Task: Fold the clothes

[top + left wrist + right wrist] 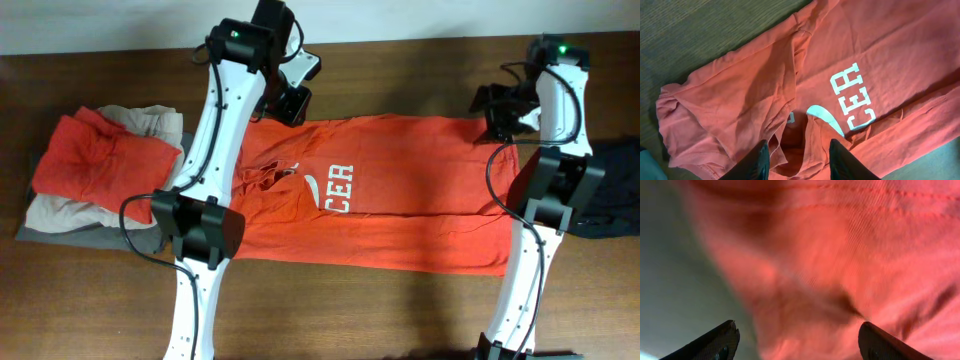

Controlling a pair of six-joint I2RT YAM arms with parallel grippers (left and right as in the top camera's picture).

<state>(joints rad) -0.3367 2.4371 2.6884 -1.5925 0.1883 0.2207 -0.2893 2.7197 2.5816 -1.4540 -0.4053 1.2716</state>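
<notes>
orange tee (420, 220) on tbl (400, 60) (pile (100, 165) nearby)

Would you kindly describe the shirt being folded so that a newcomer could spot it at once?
On the brown wooden table, look at the middle, where a large orange-red T-shirt lies spread out. Unlike the folded orange garment atop the pile at the left, it bears white letters CER and a white swoosh.

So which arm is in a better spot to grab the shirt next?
Probably the right. The right gripper hangs open, very close over an edge of the T-shirt, ready to pinch it. The left gripper is open too, but looks farther above the fabric.
</notes>
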